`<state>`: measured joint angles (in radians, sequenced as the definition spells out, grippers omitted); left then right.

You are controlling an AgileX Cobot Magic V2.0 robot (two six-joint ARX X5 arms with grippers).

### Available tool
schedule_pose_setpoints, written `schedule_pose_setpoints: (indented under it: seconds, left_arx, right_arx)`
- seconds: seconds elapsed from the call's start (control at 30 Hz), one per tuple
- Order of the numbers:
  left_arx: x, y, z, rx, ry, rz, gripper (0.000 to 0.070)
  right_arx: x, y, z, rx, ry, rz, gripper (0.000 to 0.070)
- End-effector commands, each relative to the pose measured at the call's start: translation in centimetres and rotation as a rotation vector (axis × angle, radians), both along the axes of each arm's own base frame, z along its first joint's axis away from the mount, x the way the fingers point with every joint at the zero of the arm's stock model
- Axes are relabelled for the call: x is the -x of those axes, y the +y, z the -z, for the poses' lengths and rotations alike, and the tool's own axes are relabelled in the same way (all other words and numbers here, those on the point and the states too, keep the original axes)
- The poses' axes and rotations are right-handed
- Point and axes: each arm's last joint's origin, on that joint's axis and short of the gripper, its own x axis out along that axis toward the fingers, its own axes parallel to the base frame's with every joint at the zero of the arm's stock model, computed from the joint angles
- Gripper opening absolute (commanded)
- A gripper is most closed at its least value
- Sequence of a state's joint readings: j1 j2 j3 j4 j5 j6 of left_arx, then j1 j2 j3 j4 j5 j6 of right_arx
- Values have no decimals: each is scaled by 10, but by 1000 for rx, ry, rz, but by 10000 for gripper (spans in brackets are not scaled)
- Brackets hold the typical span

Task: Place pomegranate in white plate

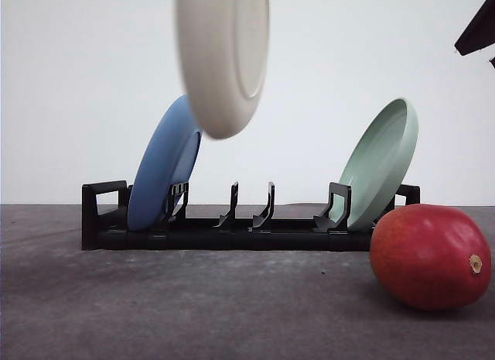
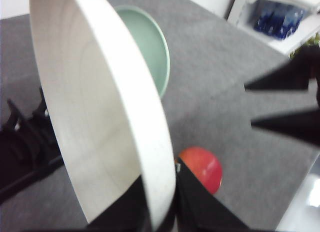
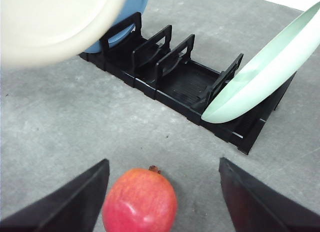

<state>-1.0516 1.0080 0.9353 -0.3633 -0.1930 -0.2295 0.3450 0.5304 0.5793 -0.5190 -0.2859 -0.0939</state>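
Between left gripper (image 2: 160,212) fingers, clamped: white plate (image 1: 223,54) rim, plate lifted on edge above black dish rack (image 1: 247,221). Right gripper (image 3: 162,202) spread wide, holding nothing, held up and away from pomegranate (image 3: 140,202) resting on grey table (image 1: 193,306) in front of rack. Blue plate (image 1: 162,166) and pale green plate (image 1: 379,162) leaning in rack's end slots.

Lab-like test setup, grey tabletop (image 1: 155,313), blank white backdrop (image 1: 77,81), storage shelving (image 2: 280,20)
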Motion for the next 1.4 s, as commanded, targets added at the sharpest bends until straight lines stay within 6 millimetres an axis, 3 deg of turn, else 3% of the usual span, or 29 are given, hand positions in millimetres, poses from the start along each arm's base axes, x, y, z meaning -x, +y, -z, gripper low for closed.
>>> schedule_pose_setpoints:
  seconds: [0.0,0.27,0.47,0.97,1.37]
  left_arx:
    - [8,4,3,-2,-37,-23,10]
    - [36,23,52,-118,-121,-3,10]
    - [43,22,84,-360,-145,77,10]
    - [27,-24,142,-971,-325,322,10]
    - [23,-53,171,-1141,-459,494,10]
  right_arx:
    - [0,1,-6,-19,-13,4,444]
    - [0,1,-6,-19,-14,4,444]
    - [0,1,-6,-19,-13,4,444]
    - [0,1,-6,-19,-13,4,444]
    - [0,1,-6,-19,-13,4,444]
